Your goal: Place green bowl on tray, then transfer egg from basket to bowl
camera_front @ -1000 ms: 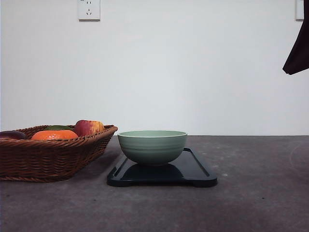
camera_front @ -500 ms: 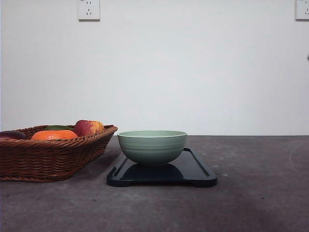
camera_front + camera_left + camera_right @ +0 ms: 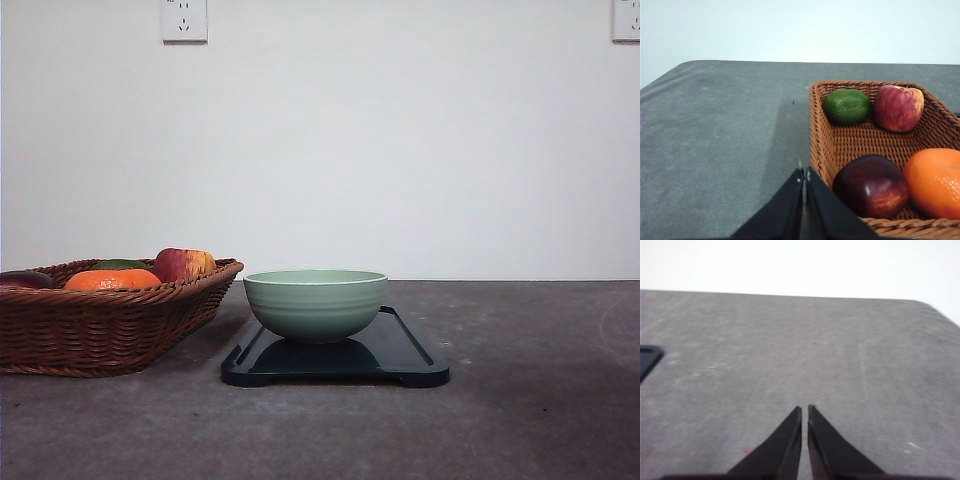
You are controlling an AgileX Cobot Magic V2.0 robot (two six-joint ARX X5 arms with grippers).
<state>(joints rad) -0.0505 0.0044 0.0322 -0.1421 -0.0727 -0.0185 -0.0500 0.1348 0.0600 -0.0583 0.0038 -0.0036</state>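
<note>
The desk (image 3: 520, 420), a dark grey matte surface, carried all task objects. The basket (image 3: 110, 330), shallow brown wicker with a braided rim, stood at the left; the tray (image 3: 405, 350), low, black and rigid, lay just right of it, the two near each other but apart. The green bowl (image 3: 316, 303) sat upright on the left part of the tray, so the first stage of the task appeared complete.

In the left wrist view the basket (image 3: 850, 145) held a lime (image 3: 846, 106), a red apple (image 3: 898, 107), a dark red apple (image 3: 871, 186) and an orange (image 3: 935, 181). No egg could be made out among them; it may have lain hidden behind the fruit or the basket wall.

Handling, as a judgement: an egg would be light, smooth, rounded and fragile, apt to slip or crack under a hard squeeze. It would best be taken across its middle with a gentle closing force and set low into the bowl, not dropped. The bowl looked stiff and stable.

The left gripper (image 3: 804, 175) hung just outside the basket's near-left rim, its jaws together and empty, the dark red apple beside them within the wall. The right gripper (image 3: 804, 412) hovered over bare desk right of the tray, whose corner (image 3: 647, 360) showed well apart, jaws likewise together and holding nothing.
</note>
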